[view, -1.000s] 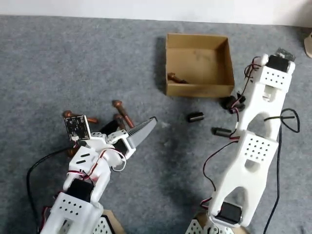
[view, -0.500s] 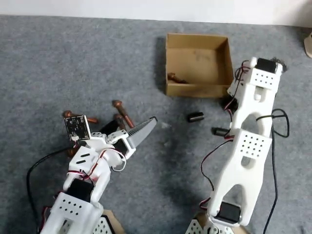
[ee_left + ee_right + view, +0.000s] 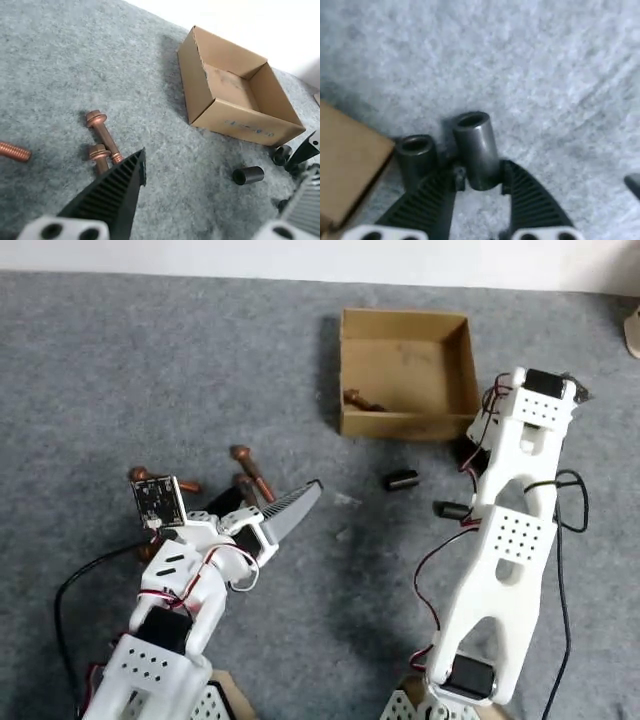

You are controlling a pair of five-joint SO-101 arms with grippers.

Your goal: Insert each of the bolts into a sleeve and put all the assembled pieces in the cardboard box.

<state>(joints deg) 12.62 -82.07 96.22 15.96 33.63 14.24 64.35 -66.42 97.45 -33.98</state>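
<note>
Right wrist view: right pincer (image 3: 479, 182) closing on one sleeve (image 3: 476, 150), likely for bolt insertion.
Left pincer (image 3: 272, 502): spread above loose bolts (image 3: 102, 132), none held.

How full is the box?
Almost empty. The box holds just one copper bolt, lying in a corner; the rest of its floor is bare. Whether a sleeve is on it, cannot tell.

Coppery metal bolts (image 3: 102, 134), smooth dark sleeve (image 3: 476, 150), matt cardboard box (image 3: 240, 124)
</note>
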